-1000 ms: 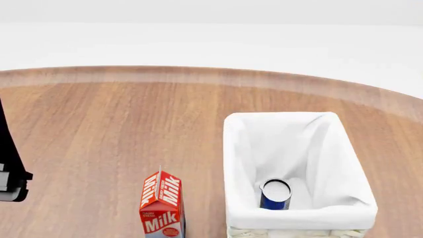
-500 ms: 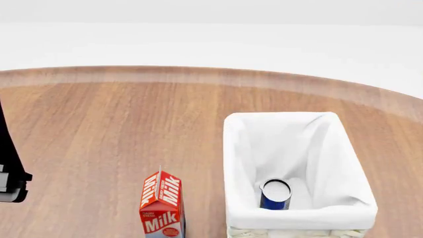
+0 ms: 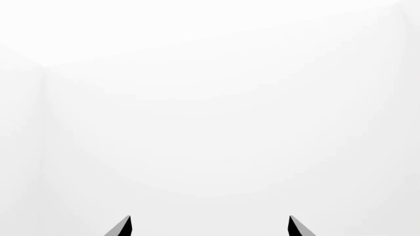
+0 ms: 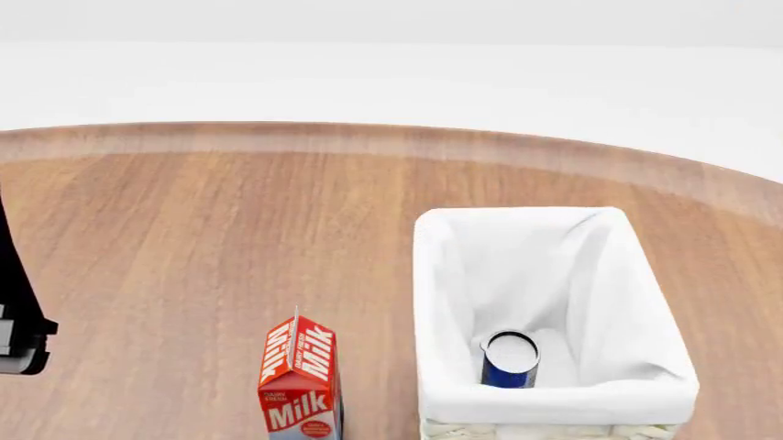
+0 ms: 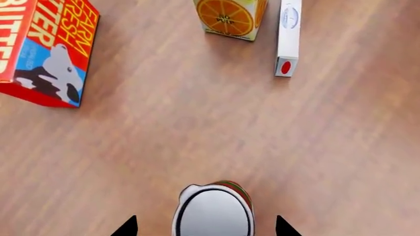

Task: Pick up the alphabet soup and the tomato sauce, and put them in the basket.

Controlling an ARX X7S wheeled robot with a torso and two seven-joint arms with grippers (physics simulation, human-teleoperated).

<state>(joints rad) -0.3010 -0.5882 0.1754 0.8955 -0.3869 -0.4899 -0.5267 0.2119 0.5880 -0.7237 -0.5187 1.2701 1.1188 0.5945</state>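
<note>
Head view shows the basket [image 4: 551, 312] at near right on the wooden tabletop [image 4: 245, 220], with the soup [image 4: 509, 359] standing upright inside it against the near wall, silver top up. A milk carton [image 4: 300, 378] stands just left of the basket, apart from it. Only a dark part of the left arm [image 4: 18, 312] shows at the left edge, and neither claw nor the sauce appears here. The right wrist view supplies what is missing: the sauce [image 5: 213, 210] stands upright on the wood, directly below the right claw [image 5: 204, 228], whose two dark tips sit spread to either side of the can with gaps showing, so the claw is wide apart and grips nothing. Beyond the can lie a butter box [image 5: 46, 49], an orange juice carton [image 5: 229, 17] and a slim white box [image 5: 287, 37], none seen from the head. The left wrist view shows only blank white, with the left claw [image 3: 208, 227] tips spread wide and empty.
</note>
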